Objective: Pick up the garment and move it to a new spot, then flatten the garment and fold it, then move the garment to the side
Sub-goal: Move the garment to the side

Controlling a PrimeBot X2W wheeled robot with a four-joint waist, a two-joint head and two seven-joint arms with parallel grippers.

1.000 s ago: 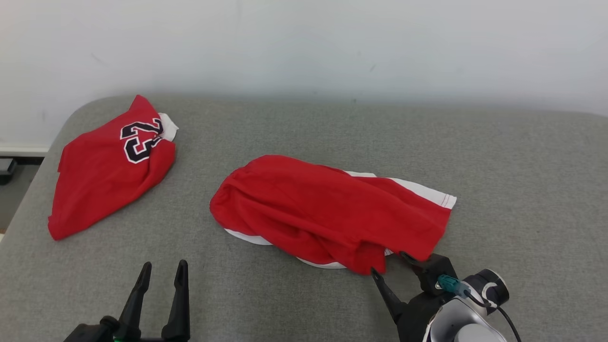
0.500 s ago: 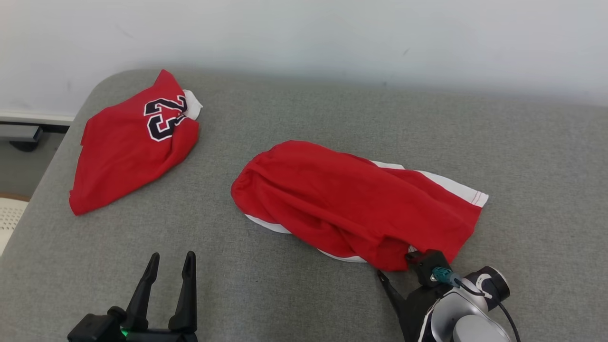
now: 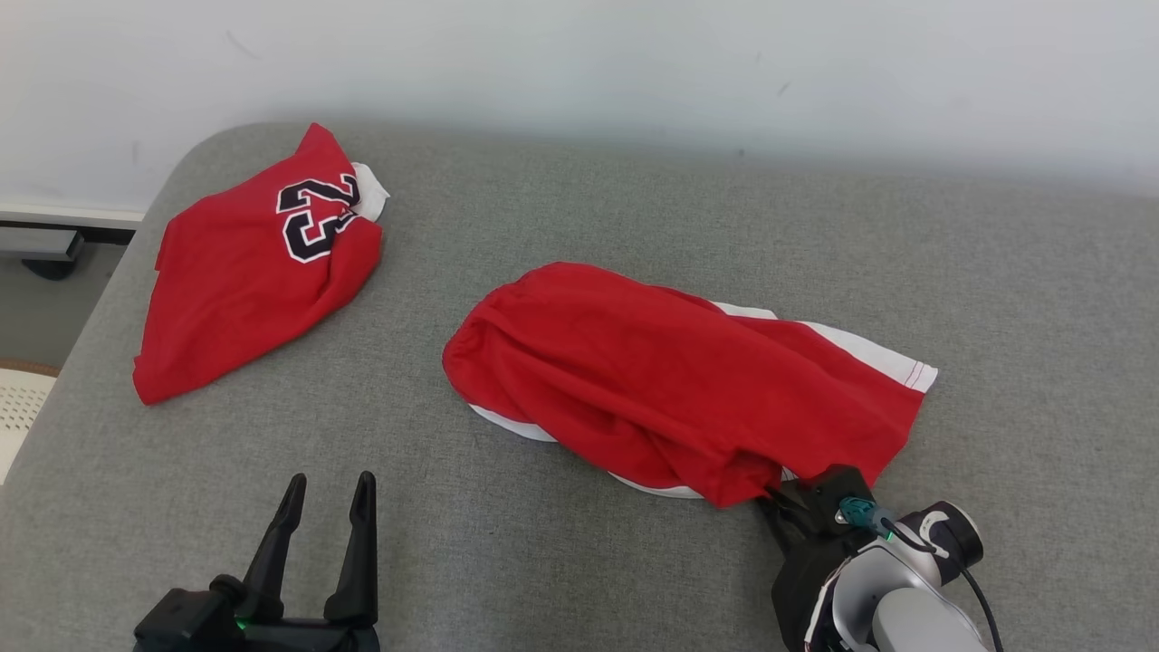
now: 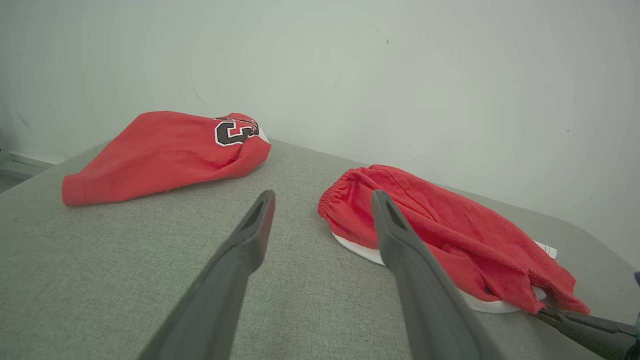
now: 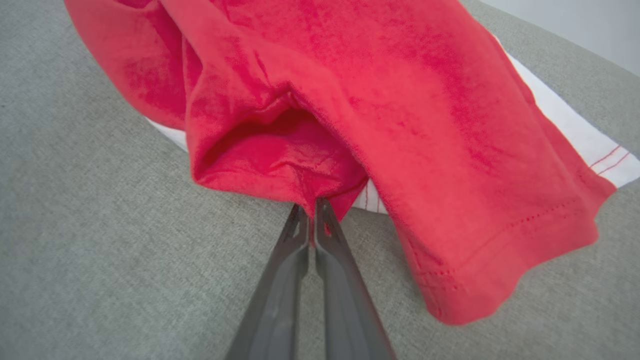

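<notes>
Fingers (image 5: pixel 278 285) newly tight, seemingly on garment (image 5: pixel 400 125)

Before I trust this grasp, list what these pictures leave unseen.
- Head view: the fingertips of the right gripper, buried under the hem of the red shorts.
- Right wrist view: how many cloth layers are pinched, because the fold hangs over the shut tips.
- Head view: the number on the red jersey, creased by a fold. In the left wrist view part of it is tucked away.
- Head view: the base of the left gripper, cut off by the bottom edge.
</notes>
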